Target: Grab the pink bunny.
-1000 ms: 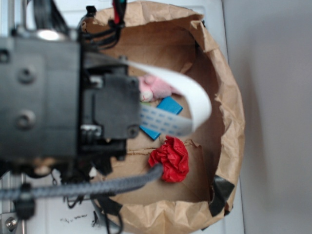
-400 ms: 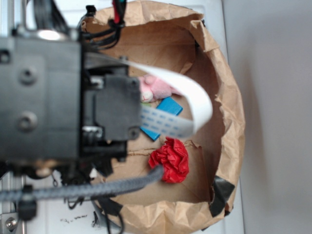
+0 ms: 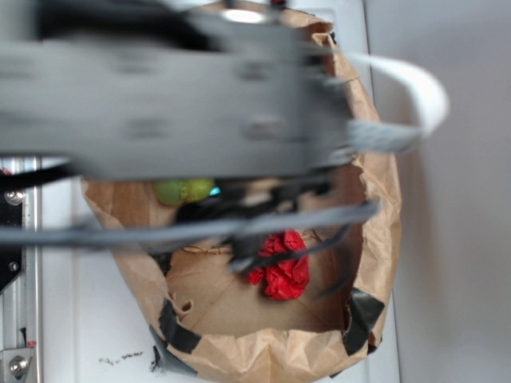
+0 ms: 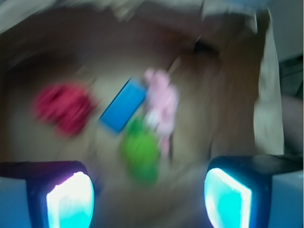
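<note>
I see a big brown paper bag [image 3: 375, 183] with its top rolled open, and all the toys lie on its floor. My gripper [image 4: 149, 194] hangs above them with its two glowing fingers wide apart and nothing between them.

The fuzzy lime-green plush toy [image 4: 138, 153] is nearest my fingers. The flat blue block [image 4: 122, 105] lies just behind it. The crumpled red tissue-paper ball [image 4: 64, 107] sits off to the left.

The small soft pale-pink bunny [image 4: 161, 102] lies in the middle of the bag floor, touching the blue block and the green toy.

I think this could go wrong, because the toys are packed so close. If I drop straight down, I might pinch the green toy instead. Both views are blurry, so my aim may be off too.

I cannot read any words or labels anywhere.
</note>
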`<state>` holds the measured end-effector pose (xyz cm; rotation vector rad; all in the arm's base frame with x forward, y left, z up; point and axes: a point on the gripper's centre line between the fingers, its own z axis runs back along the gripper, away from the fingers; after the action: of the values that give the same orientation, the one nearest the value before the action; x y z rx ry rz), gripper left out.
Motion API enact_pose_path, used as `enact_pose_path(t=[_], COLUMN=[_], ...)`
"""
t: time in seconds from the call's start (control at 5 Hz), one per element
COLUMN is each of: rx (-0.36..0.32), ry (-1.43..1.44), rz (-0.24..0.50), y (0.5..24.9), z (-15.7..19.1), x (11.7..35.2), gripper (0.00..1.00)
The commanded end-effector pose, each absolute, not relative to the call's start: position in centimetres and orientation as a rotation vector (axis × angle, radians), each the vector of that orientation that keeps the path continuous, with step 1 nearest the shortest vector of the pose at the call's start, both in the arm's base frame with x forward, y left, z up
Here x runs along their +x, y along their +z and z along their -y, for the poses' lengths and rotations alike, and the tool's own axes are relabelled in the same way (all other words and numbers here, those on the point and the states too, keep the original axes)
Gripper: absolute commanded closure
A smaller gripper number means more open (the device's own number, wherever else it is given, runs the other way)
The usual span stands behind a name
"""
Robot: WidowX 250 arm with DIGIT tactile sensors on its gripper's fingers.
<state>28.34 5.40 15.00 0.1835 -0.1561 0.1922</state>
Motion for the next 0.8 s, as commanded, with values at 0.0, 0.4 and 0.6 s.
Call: enact_pose_path(t=[0.0, 0.4, 0.6], rx=[0.195, 0.13, 0.063], ry=[0.116, 0.042, 0.043], rz=[0.316, 0.286, 0.247], y=[13.5, 11.2, 11.1], z=[-9.2, -8.1, -8.0], x=[31.4, 31.8, 31.7], gripper=[0.0, 0.0, 0.0])
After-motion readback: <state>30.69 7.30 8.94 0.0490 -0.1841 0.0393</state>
